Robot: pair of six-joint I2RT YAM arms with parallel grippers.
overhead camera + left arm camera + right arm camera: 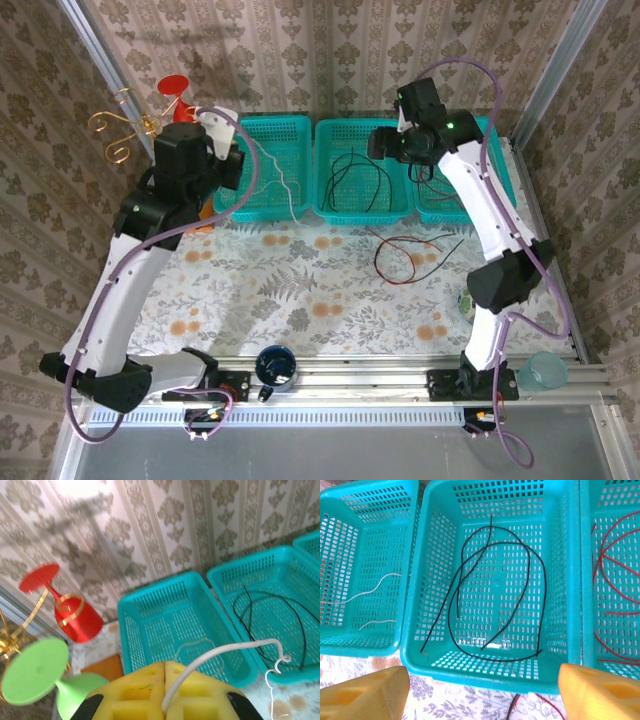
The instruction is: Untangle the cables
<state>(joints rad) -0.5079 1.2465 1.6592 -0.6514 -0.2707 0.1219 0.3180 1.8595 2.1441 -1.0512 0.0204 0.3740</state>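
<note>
One white cable (220, 651) sits pinched in the left gripper (165, 680) (jaws pressed shut), while the right gripper (482, 680) gapes empty above the black cable (543, 580).

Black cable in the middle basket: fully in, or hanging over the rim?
Fully in. The right wrist view shows the black cable looped on the floor of the middle basket, nothing crossing its rim.

A left teal perforated plastic basket (355, 647), a middle basket (470, 677) and a right basket (615, 495) stood in a row at the far edge of the floral-patterned counter (300, 290). At far left were a red goblet with gold ribbon (75, 615), a lime-green goblet (35, 670) and a gold wire ornament (120, 125). A dark blue cup (275, 365) and a translucent teal cup (545, 372) sat at the near edge.
</note>
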